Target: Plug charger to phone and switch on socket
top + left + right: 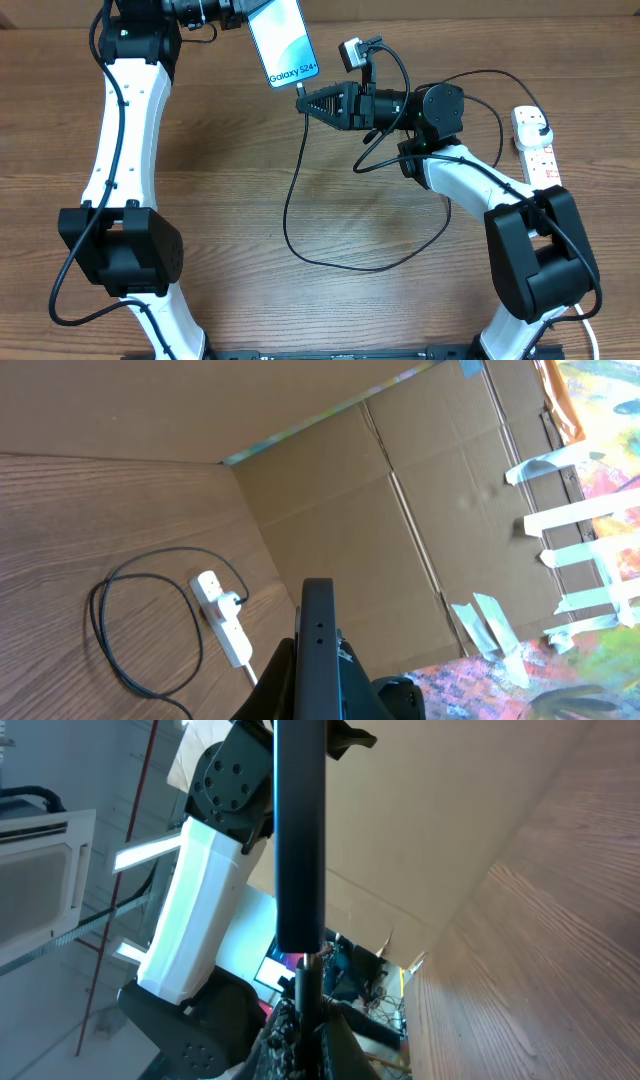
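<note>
While aloft, phone [282,40] seemingly at charger [285,210].

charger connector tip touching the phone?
Touching. Right wrist view: the connector tip runs straight into the bottom end of the phone with no gap between them. Whether it is fully seated cannot be told.

Left arm [125,110] and right arm [470,175]: white link shells, boxy black joint housings, thin black cables looped along the outside. Black right pincer [303,97] has ribbed triangular fingers [325,100]; a small grey camera [352,52] sits by its wrist
</note>
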